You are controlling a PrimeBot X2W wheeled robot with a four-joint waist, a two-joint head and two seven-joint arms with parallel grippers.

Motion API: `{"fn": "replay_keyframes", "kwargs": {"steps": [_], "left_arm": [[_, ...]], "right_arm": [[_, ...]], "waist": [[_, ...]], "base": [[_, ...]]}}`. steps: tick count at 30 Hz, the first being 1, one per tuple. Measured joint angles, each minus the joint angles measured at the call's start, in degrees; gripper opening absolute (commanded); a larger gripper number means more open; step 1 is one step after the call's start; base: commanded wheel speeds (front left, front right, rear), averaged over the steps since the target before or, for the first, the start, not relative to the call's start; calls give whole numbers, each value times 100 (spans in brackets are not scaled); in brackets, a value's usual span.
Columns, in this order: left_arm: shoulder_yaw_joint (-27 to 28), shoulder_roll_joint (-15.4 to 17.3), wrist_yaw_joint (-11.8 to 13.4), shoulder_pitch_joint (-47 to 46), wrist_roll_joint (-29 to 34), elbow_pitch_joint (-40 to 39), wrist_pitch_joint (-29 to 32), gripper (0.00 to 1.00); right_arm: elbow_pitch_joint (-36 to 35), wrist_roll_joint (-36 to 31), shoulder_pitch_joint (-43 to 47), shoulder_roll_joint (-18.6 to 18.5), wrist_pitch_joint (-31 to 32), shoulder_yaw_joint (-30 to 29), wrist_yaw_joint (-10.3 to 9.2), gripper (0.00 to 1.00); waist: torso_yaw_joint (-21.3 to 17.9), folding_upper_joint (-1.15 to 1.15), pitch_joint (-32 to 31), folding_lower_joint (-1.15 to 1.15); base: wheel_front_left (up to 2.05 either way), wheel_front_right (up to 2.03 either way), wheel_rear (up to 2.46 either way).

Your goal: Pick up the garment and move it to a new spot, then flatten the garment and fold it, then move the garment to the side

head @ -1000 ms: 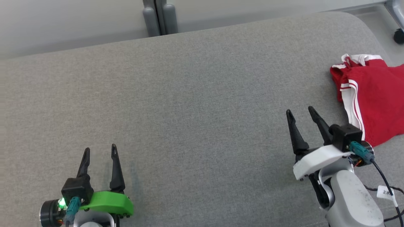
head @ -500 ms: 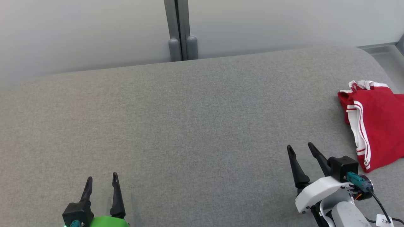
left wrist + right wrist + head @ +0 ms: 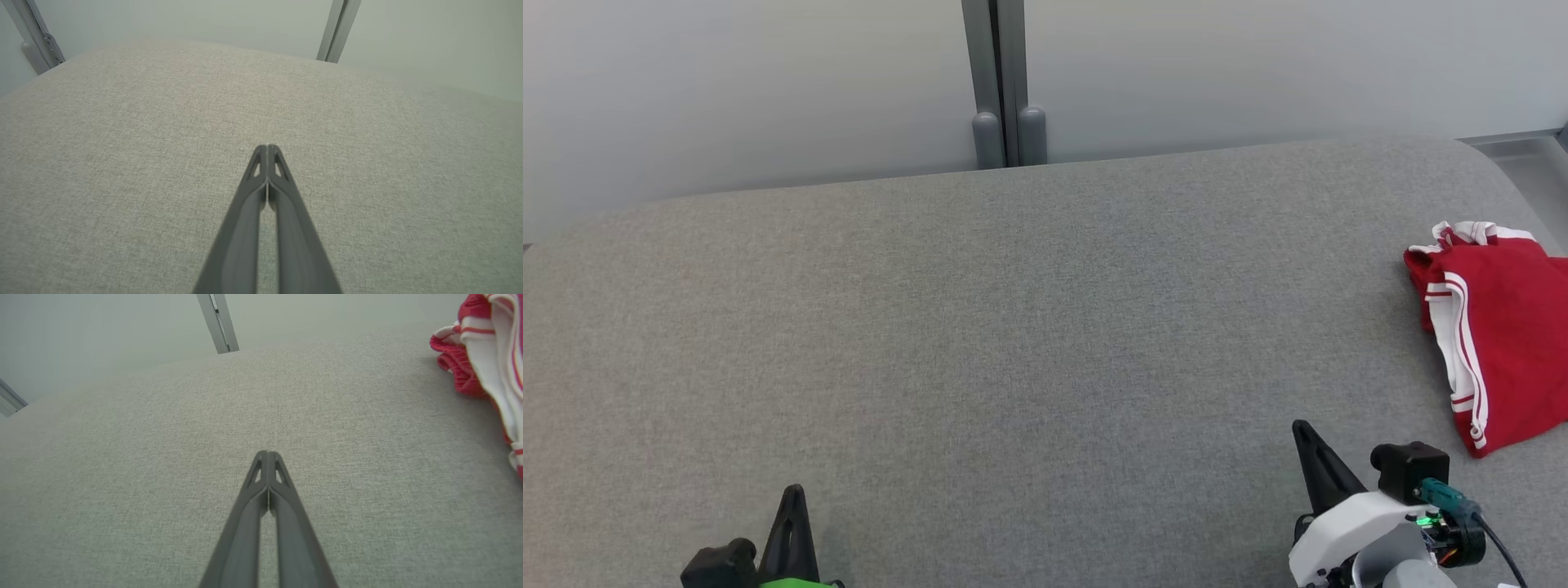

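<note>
From where I stand, the garment (image 3: 1507,343) lies at the far right of the head view. It is a red bundle with a white, red-striped band down its left side, and it runs off the right edge of the frame. It looks layered, but no lettering or number shows, so I take it for the jersey only with some doubt.

The left gripper (image 3: 792,490) sits at the lower left with its two fingers pressed together on nothing. The right gripper (image 3: 1300,426) sits at the lower right, likewise closed and empty, near the cloth's lower corner but apart from it.

This scene fits two readings: a shirt lying at the side waiting to be fetched, or one already folded and parked there. I can't settle which. Either way, good work here means keeping both closed tips off the fabric, since a pointed finger dragged across that striped edge would rumple the layers.

There is plenty of room. The grey padded surface (image 3: 1013,343) lies bare across the whole middle and left of the frame. Its far edge curves along the pale wall (image 3: 768,82) at the top, where a grey post (image 3: 1001,82) stands, and its corner rounds off at the upper right just above the cloth. How close the garment lies to the surface's right-hand edge is cut off from view.
</note>
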Motion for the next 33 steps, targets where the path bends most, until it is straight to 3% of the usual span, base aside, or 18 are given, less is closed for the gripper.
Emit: {"fn": "replay_keyframes", "kwargs": {"steps": [33], "left_arm": [[347, 2, -253, -302, -3030, -194, 808, 0]], "right_arm": [[-598, 3085, 26, -8, 787, -355, -1, 0]], "waist": [[-1, 0, -12, 0]], "base": [[0, 0, 0]]}}
